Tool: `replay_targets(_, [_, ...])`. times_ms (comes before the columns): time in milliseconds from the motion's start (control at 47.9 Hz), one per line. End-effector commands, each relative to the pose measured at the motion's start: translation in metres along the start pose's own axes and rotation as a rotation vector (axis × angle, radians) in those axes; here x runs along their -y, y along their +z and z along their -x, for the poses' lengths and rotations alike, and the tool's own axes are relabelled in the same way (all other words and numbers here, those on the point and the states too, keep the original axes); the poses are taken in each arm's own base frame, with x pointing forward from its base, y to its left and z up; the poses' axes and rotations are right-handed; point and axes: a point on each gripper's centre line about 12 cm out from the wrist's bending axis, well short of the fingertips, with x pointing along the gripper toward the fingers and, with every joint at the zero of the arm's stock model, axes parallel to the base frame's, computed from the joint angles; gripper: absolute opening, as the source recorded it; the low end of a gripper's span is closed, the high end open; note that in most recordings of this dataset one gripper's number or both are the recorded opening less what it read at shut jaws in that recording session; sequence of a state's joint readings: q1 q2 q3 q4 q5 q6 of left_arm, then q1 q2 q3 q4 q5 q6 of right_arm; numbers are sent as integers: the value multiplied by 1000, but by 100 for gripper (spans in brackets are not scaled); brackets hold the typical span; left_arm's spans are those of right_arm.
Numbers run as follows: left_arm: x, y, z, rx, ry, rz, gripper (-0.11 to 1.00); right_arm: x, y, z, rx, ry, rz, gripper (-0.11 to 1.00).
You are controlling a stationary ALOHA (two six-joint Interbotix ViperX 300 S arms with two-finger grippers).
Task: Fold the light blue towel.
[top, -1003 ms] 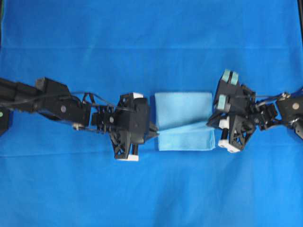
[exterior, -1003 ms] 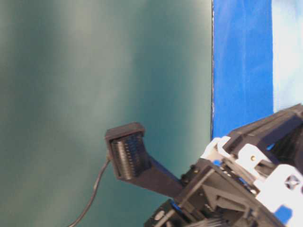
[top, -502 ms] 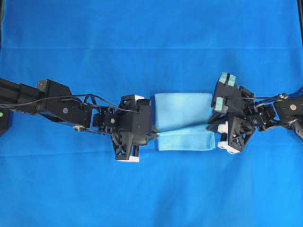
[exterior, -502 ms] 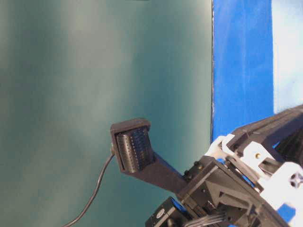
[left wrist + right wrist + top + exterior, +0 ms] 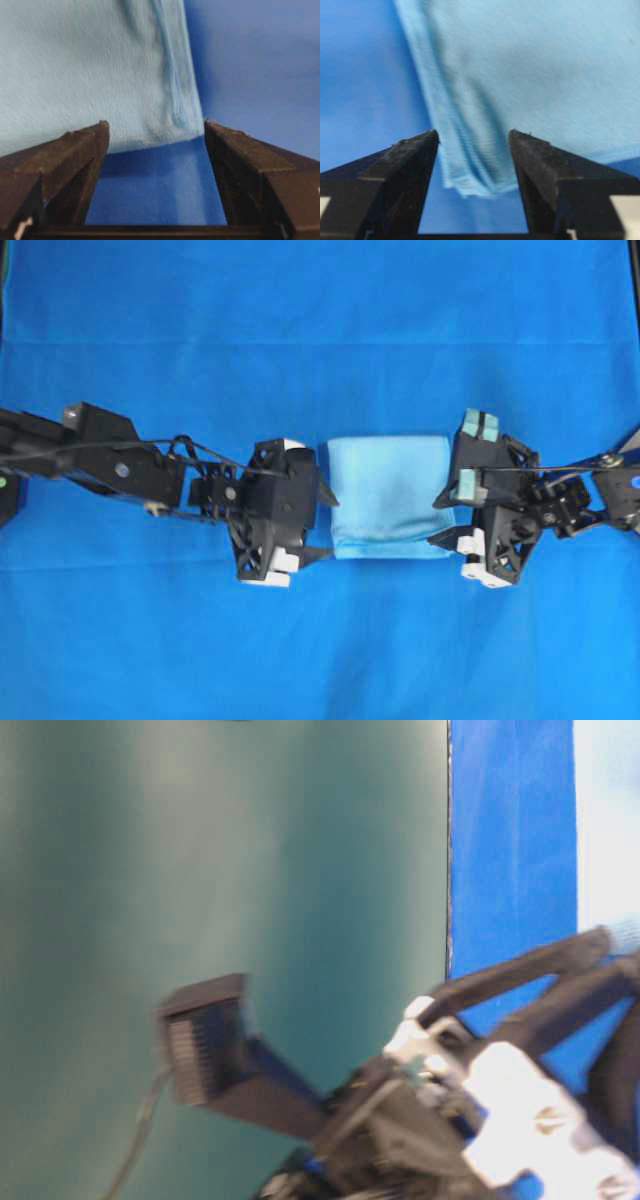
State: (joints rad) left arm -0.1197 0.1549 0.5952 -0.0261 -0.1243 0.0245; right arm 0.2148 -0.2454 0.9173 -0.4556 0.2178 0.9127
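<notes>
Your light blue towel [image 5: 388, 496] is lying folded into a neat rectangle at the middle of the overhead frame, on the royal-blue table covering [image 5: 320, 330]. Your left end effector [image 5: 328, 525] is sitting just beside its left edge with the jaws spread wide, nothing pinched; in the left wrist view the towel's corner [image 5: 187, 122] is lying just past the fingertips. Your right end effector [image 5: 443, 521] is hanging at the right edge, jaws apart too, with the folded corner [image 5: 480, 182] sitting loose between them.
</notes>
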Motion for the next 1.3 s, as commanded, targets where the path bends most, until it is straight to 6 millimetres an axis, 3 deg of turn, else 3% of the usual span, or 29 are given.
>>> replay_targets(0, [1,28,23,60,-4,-3,73,-14,18,22,59,28,13,61])
replay_targets(146, [1,47,54,91,-5,-4,72,-16,30,53,94,-3,26,60])
replay_targets(334, [0,59,92,161,-1,-6,72,-3,33,94,175,-41,61,60])
replay_targets(522, [-5,56,130,219,10,0,72,11,31,136,299,-34,73,60])
replay_targets(711, [-14,36,163,279,37,13,72,29,18,170,403,-44,103,60])
replay_targets(857, [-17,20,196,342,53,20,72,38,6,180,448,-37,109,60])
replay_targets(1045, [-17,-10,231,411,66,23,72,51,-15,175,463,-56,136,60])
replay_targets(1275, [-19,-53,251,455,91,34,72,63,-37,165,485,-57,152,60])
